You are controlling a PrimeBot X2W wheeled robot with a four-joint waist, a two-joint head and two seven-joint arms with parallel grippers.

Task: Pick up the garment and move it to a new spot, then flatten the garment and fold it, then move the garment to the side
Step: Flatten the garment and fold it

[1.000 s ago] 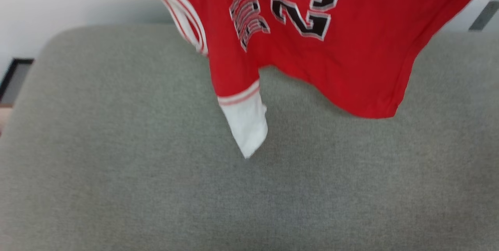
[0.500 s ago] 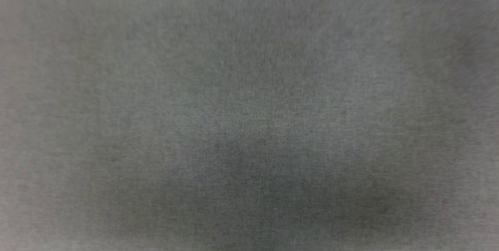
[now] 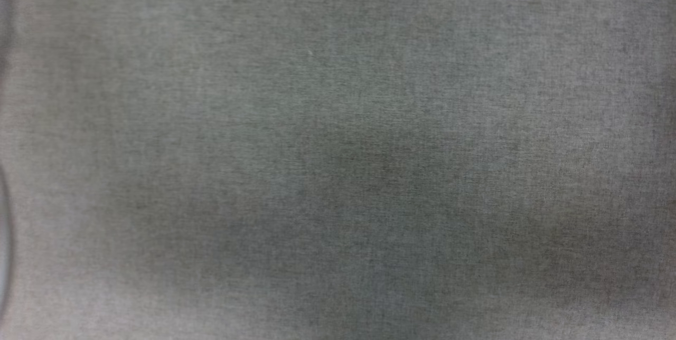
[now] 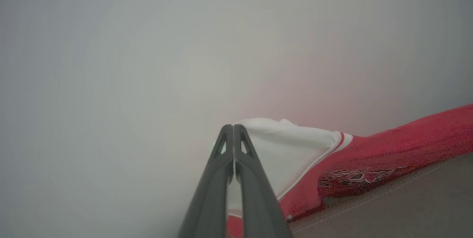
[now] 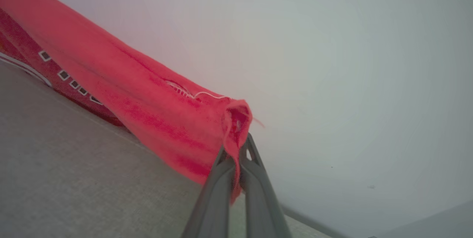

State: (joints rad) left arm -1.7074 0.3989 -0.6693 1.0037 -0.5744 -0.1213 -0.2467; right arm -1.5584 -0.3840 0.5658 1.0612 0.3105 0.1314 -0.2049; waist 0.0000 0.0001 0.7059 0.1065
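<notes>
Grey cloth surface [image 3: 338, 118] is seen blurred from the head. The garment [image 4: 388, 145], cut off at the picture's side, is pinched by its white sleeve [image 4: 288, 145] in the closed left tool [image 4: 233, 129]. Its red edge [image 5: 236, 119] is pinched in the closed right tool [image 5: 238, 149].

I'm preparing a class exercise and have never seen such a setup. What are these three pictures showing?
A two-armed robot took them. The head camera looks down at a grey padded surface. Each wrist camera looks along its arm's two dark fingers. The left jaws are shut on the white sleeve of a red shirt; the right jaws are shut on its red corner. The shirt stretches between them above that surface.
</notes>
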